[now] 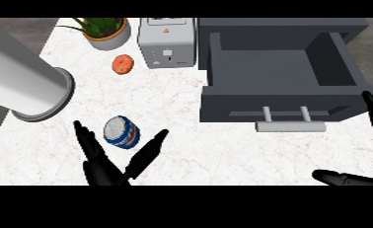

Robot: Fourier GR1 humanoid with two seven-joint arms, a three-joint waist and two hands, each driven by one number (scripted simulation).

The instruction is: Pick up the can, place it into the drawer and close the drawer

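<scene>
— Leftmost, what do I log?
— My left hand (109,165), fingers spread wide either side of the can (121,132), which stands on the counter (218,153), not grasped.
— Next?
— Orange (122,64), toaster (168,42), then drawer (280,71), open. My right hand (342,176) at the right edge, fingers straight.

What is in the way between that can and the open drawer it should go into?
Nothing visible lies on the counter between the can and the drawer. Only the drawer's own front wall, with its handle, faces the can, so the left hand would likely have to lift it over.
</scene>
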